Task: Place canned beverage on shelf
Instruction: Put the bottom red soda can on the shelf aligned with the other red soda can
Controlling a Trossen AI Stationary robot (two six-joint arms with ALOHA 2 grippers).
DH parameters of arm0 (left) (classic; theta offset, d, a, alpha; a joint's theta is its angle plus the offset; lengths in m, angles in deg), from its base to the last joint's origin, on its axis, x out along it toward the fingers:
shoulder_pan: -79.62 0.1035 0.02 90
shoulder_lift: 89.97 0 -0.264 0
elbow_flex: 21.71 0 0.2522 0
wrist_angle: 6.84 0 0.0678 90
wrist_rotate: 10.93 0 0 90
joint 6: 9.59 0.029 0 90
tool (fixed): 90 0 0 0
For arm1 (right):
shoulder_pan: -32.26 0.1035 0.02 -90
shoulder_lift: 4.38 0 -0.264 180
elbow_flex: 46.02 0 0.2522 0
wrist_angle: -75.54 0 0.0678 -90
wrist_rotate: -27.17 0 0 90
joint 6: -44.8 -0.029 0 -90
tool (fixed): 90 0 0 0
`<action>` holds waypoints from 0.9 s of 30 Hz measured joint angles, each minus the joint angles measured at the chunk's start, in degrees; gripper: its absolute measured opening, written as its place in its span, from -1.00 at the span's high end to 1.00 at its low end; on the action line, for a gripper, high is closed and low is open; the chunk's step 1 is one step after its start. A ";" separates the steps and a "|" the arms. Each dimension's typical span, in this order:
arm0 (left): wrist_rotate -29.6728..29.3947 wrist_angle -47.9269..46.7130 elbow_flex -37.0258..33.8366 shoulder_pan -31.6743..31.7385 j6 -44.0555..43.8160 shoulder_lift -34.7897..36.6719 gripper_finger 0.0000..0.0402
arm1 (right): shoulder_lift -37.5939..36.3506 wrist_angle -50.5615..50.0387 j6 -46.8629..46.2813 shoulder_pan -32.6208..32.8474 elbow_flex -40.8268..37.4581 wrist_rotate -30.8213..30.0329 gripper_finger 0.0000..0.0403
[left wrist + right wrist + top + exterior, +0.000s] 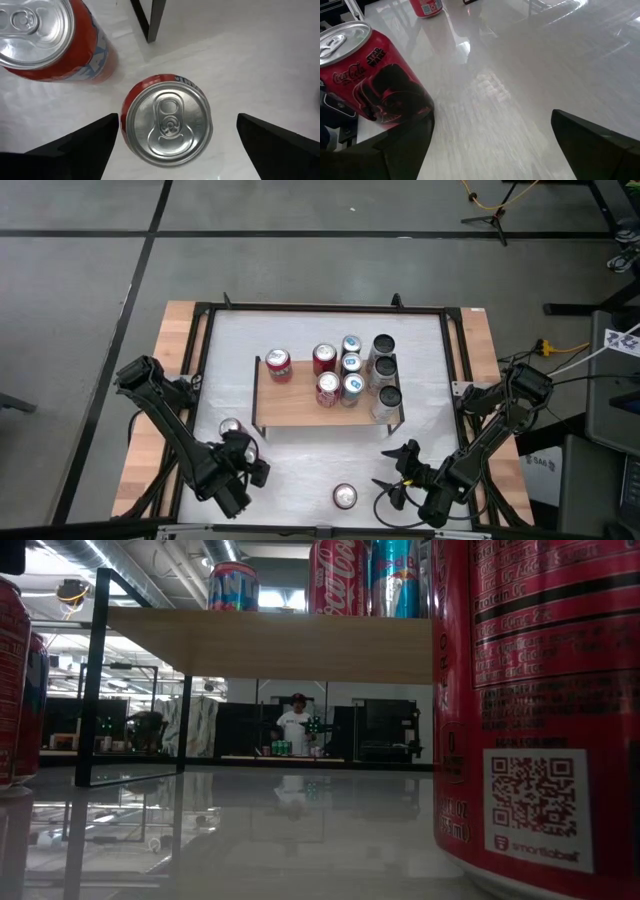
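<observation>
Left end effector [240, 463] sits at the near left of the white surface [300, 460], fingers spread wide, nothing gripped. In the left wrist view a red can [168, 120] stands upright between the two dark fingers [75, 150], lid up, with a gap on each side; a second red can [50, 40] stands just beside it, near a black shelf leg [150, 20]. From above, two silver lids show, one only partly, just beside this end effector.

Right end effector [393, 472] is at the near right of the surface, fingers also wide apart and empty. A red cola can [375, 80] stands upright on the surface near its left finger [395, 150], apart from it; in the high view this can [344, 497] is near the front edge, between the two arms.

The shelf [300, 405] stands mid-surface, wooden top on thin black legs. On its top: one red can [278, 364] at the left, two red cans, three blue-topped cans and three dark cans grouped at the right, all upright.

Low view: a person [296, 725] shows far behind the shelf
</observation>
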 joint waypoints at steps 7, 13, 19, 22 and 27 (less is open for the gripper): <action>0.35 0.09 0.00 0.00 3.17 0.18 -0.97 | 0.00 -0.04 0.00 0.00 0.00 -0.07 -0.95; 0.38 -0.01 0.00 0.07 9.38 0.31 -0.97 | 0.00 -0.03 0.00 0.00 0.00 -0.09 -0.95; 0.40 -0.01 0.00 0.11 22.36 0.31 -0.97 | 0.00 -0.04 0.00 0.00 0.00 -0.07 -0.95; 0.40 -0.02 0.00 0.11 28.96 0.31 -0.97 | 0.00 -0.02 0.00 0.00 0.00 -0.07 -0.95; 0.40 -0.01 0.00 0.11 39.45 0.31 -0.97 | 0.00 -0.02 0.00 0.00 0.00 -0.04 -0.95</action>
